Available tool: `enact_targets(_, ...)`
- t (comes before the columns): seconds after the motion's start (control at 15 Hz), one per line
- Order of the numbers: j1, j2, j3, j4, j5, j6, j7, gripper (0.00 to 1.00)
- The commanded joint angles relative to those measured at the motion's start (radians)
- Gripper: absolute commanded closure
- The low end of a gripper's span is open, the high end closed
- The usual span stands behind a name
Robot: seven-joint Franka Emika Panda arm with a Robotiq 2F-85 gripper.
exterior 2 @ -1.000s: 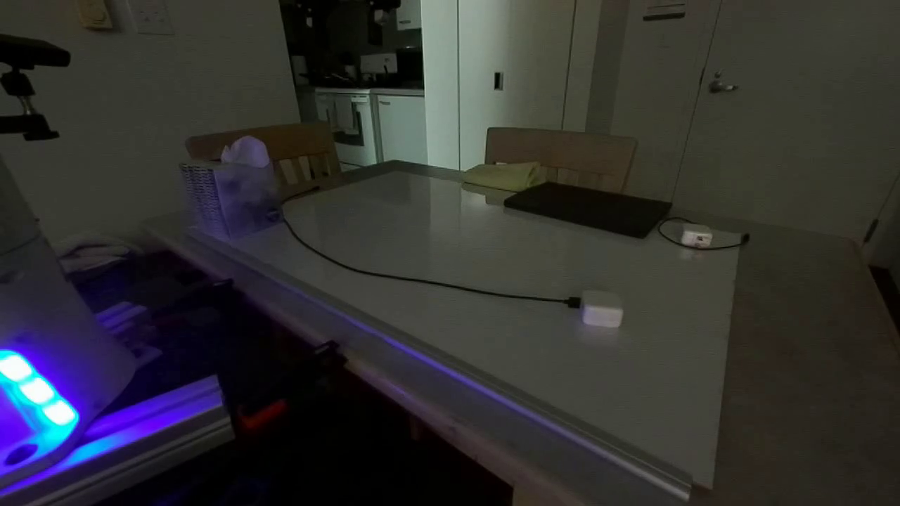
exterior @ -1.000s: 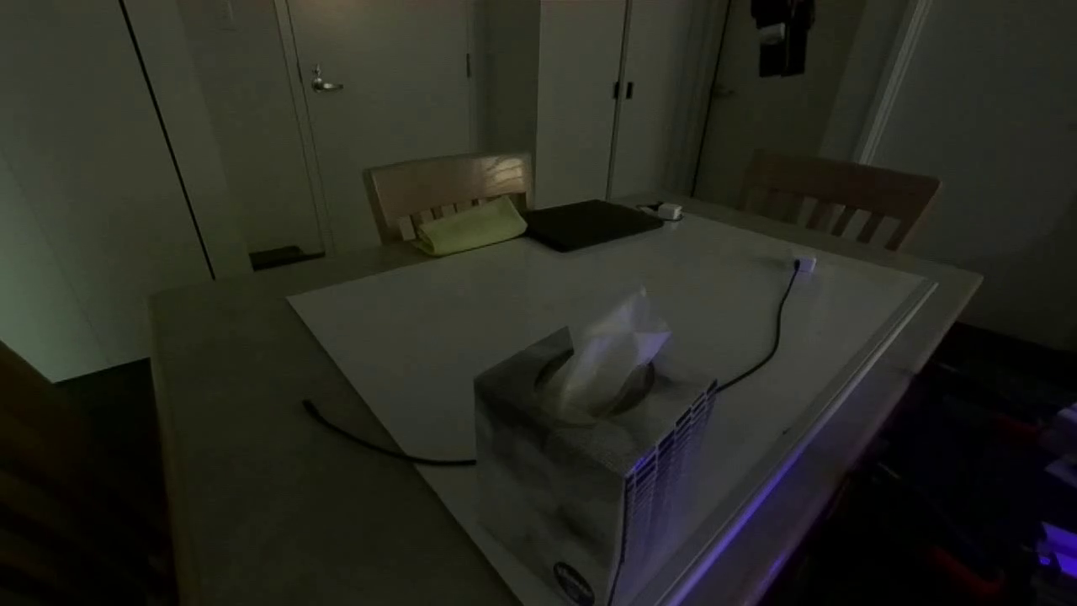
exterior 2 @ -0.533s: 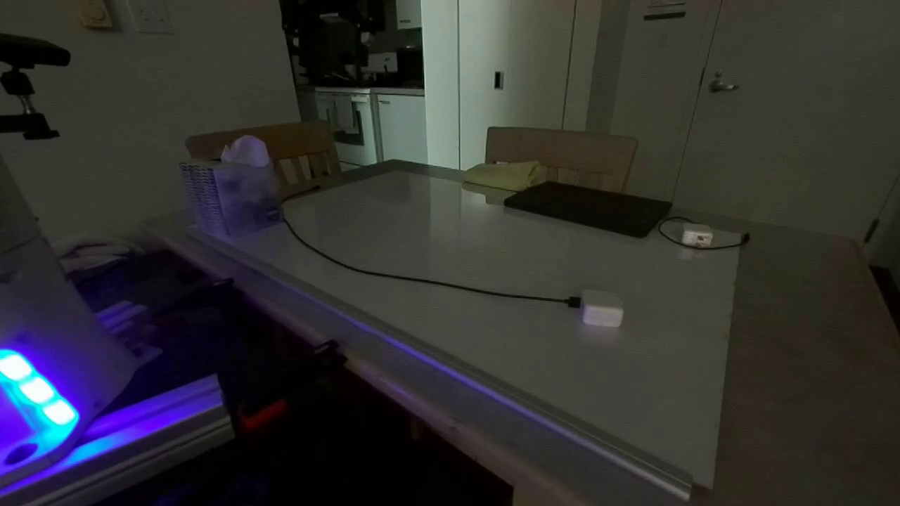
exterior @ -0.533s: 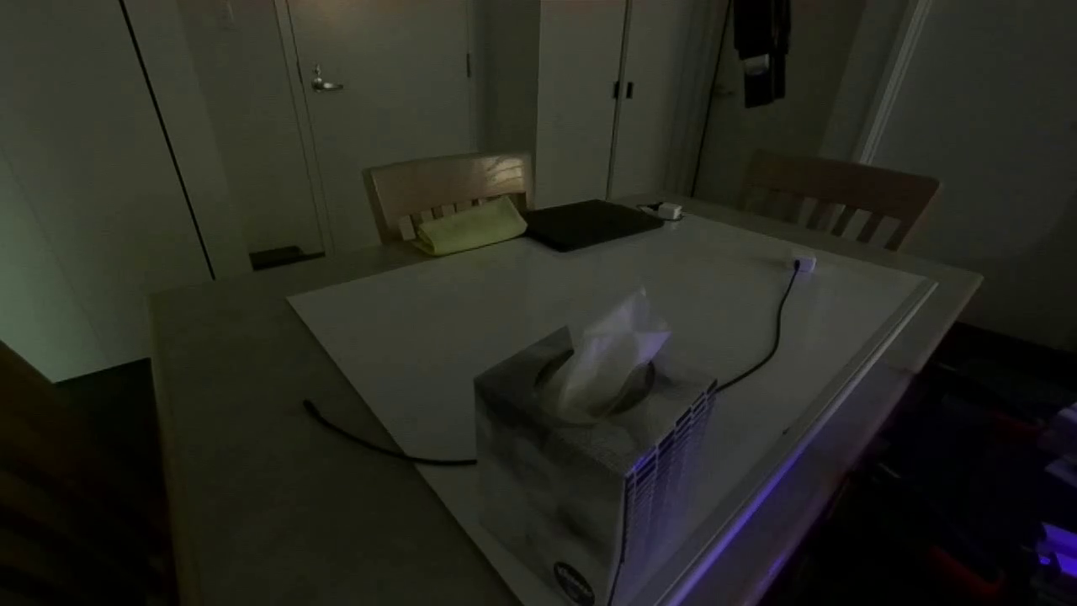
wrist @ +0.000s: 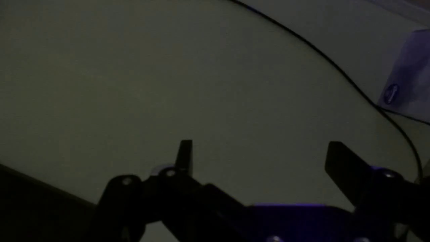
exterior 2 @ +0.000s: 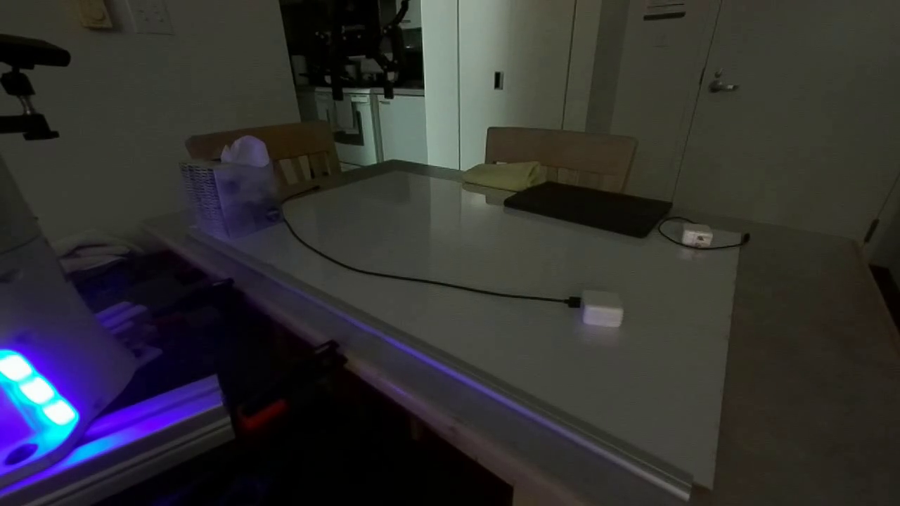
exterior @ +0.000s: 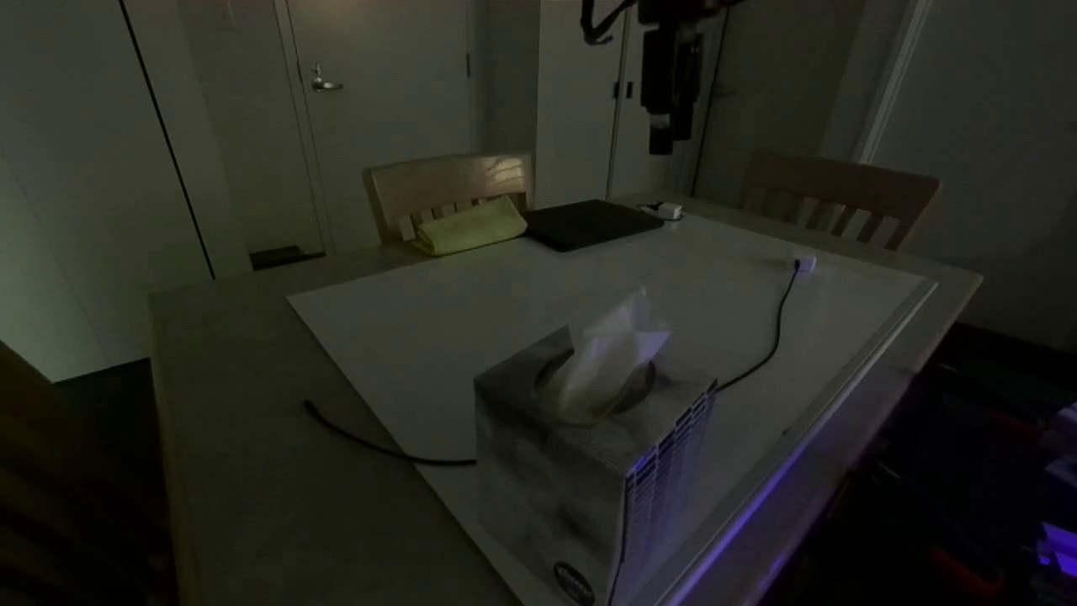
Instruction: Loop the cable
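Two dark jaws hang in the air, pointing down and spread wide apart, above a white board (wrist: pixel 168 84) laid on a larger surface (exterior: pixel 244 438). In the wrist view, a long black cable (wrist: pixel 315 48) lies on the board in a loose curve, passing close by a tissue box (wrist: pixel 410 74) at the right. In an exterior view, one end of it meets a small white plug (exterior 2: pixel 601 309). In an exterior view, the box hides its middle, and its other end rests on the surface beyond the board. Farther off, a flat black pad (exterior 2: pixel 590 207) sits between a folded yellow cloth (exterior 2: pixel 503 176) and a second white plug (exterior 2: pixel 696 236). A wooden chair (exterior 2: pixel 562 146) stands behind.
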Motion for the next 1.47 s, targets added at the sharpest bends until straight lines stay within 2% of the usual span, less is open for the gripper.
enact_targets(0.0,-0.003,0.009,0.004,0.002,0.023,0.028,-0.013,0.0)
enact_targets(0.33,-0.005,0.032,0.003,0.01,0.041,0.041,-0.016,0.0)
enact_targets(0.67,0.012,0.123,0.02,0.088,0.05,0.083,-0.006,0.0)
enact_targets(0.87,0.029,0.218,0.045,0.19,0.061,0.106,-0.036,0.0)
enact_targets(1.07,0.05,0.322,0.077,0.318,0.045,0.073,-0.076,0.0)
enact_targets(1.4,0.051,0.457,0.129,0.476,0.061,0.06,-0.222,0.0)
